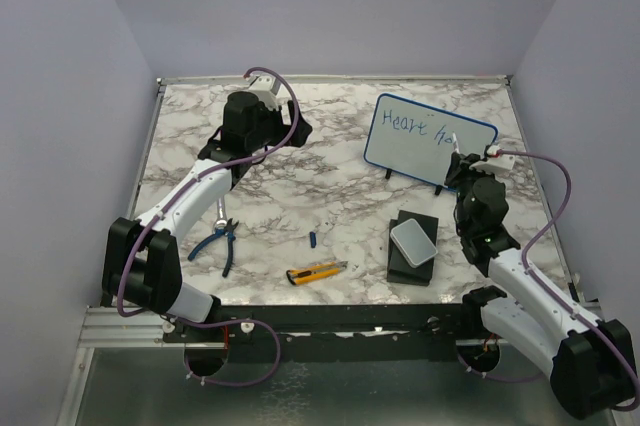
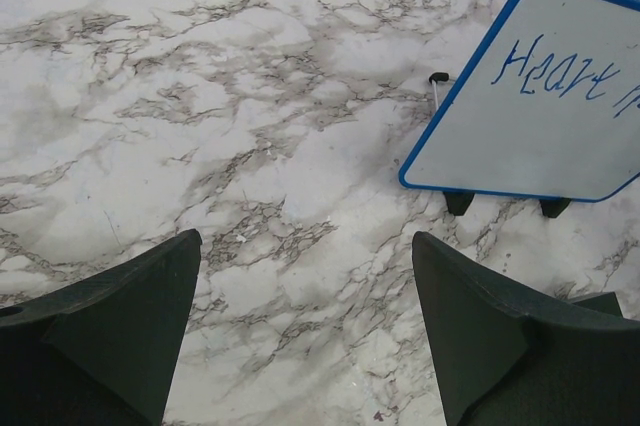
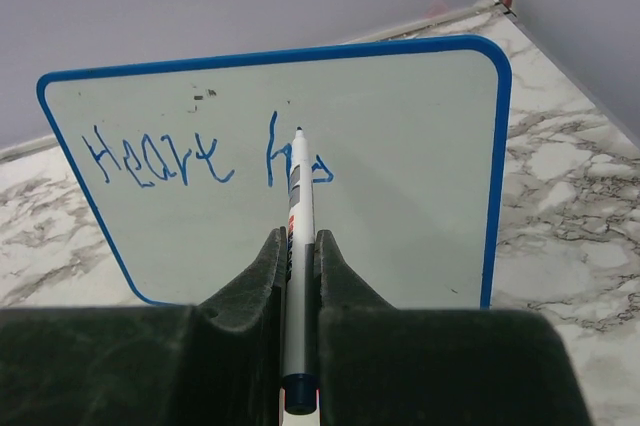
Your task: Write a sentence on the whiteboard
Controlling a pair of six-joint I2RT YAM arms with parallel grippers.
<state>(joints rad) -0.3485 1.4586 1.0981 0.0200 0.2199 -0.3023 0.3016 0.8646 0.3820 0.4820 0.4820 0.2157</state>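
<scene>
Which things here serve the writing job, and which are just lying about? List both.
In use: whiteboard, blue writing, marker, right hand shut on the marker.

Lying about: pliers, silver tool, yellow knife, grey box, small blue piece. The left hand is open and holds nothing.

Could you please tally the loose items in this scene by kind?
Whiteboard: 1
Marker: 1
Pliers: 1
Utility knife: 1
Small blue piece: 1
Grey box: 1
Black base beneath it: 1
Silver tool: 1
Total: 8
</scene>
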